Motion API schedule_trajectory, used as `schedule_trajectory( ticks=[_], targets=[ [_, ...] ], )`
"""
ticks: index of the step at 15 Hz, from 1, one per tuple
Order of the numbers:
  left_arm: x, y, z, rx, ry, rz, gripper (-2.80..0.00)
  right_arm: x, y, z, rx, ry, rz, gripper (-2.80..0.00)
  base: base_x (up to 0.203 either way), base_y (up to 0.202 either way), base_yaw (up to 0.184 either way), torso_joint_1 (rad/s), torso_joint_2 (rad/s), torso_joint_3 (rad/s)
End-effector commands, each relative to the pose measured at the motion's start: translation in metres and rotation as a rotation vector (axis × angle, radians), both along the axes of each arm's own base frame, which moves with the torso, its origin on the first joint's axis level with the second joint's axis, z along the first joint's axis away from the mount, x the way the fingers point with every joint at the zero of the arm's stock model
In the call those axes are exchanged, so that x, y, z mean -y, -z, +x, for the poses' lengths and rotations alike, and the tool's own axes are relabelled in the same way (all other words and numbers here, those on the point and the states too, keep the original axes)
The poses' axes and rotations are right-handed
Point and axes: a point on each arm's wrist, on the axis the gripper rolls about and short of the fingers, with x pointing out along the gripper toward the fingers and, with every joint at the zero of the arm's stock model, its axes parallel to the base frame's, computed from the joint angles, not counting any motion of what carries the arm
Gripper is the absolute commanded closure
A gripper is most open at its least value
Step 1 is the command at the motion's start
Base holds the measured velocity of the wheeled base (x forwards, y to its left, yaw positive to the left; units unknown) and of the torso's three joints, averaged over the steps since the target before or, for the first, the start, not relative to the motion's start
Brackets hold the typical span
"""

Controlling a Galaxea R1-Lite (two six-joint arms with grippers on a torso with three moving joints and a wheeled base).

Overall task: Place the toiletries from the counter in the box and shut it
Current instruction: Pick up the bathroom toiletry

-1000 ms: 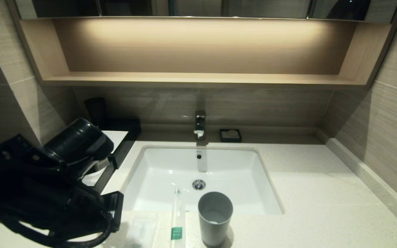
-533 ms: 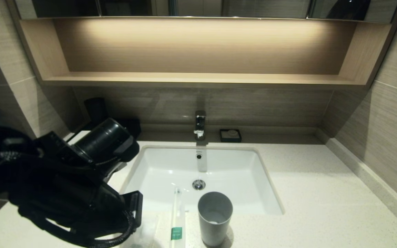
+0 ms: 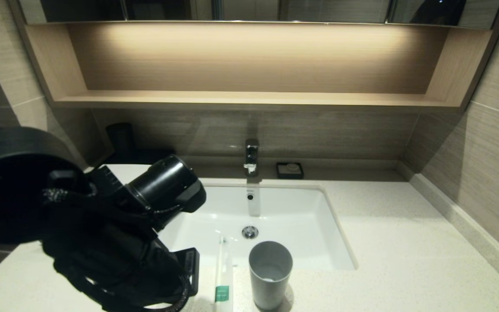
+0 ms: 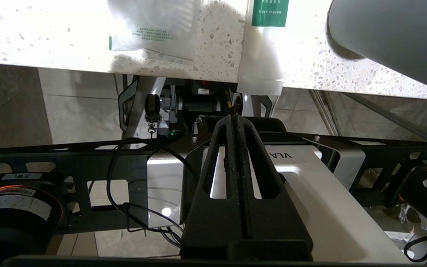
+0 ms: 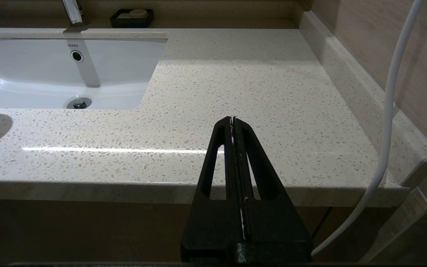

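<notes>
On the pale cream speckled stone counter [image 3: 405, 242], along its near edge in front of the white rectangular sink [image 3: 215, 216], lies a long slim stick in a translucent plastic sleeve with a green band label [image 3: 222, 281], its far end reaching over the sink rim and its near end overhanging the counter's front edge in the left wrist view. Just to its right stands a grey cylindrical plastic cup [image 3: 270, 273], upright and open-topped. The flat translucent plastic packet [image 4: 154, 26] rests on the counter beside the stick, also near the front edge; in the head view the left arm covers it. The low black box shows only as a strip of its white flat top panel [image 3: 121, 170] behind the arm, at the counter's left end.

The left gripper [image 4: 235, 122] hangs past the counter's front edge with its fingers pressed together, holding nothing. The right gripper [image 5: 232, 122] sits low before the right part of the counter, fingers likewise clenched and empty.

A chrome tap [image 3: 251, 157] and a small black square soap dish [image 3: 290, 170] stand behind the sink.
</notes>
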Motion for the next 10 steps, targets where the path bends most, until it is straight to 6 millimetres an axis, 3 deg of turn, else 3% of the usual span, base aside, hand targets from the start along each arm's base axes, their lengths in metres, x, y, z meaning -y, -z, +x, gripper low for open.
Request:
schedule_trajectory(
  ticks=[1, 6, 10],
  targets=[
    [0.004, 0.005, 0.004, -0.012, -0.001, 0.012, 0.0, 0.0, 0.0, 0.0, -0.001, 0.0, 0.0, 0.0, 0.0, 0.0, 0.0, 0.0, 0.0, 0.0],
    [0.016, -0.006, 0.017, 0.018, -0.002, -0.019, 0.0, 0.0, 0.0, 0.0, -0.001, 0.0, 0.0, 0.0, 0.0, 0.0, 0.0, 0.0, 0.0, 0.0],
    [0.035, -0.001, 0.034, -0.001, 0.007, -0.006, 0.0, 0.0, 0.0, 0.0, -0.001, 0.0, 0.0, 0.0, 0.0, 0.0, 0.0, 0.0, 0.0, 0.0]
  ],
)
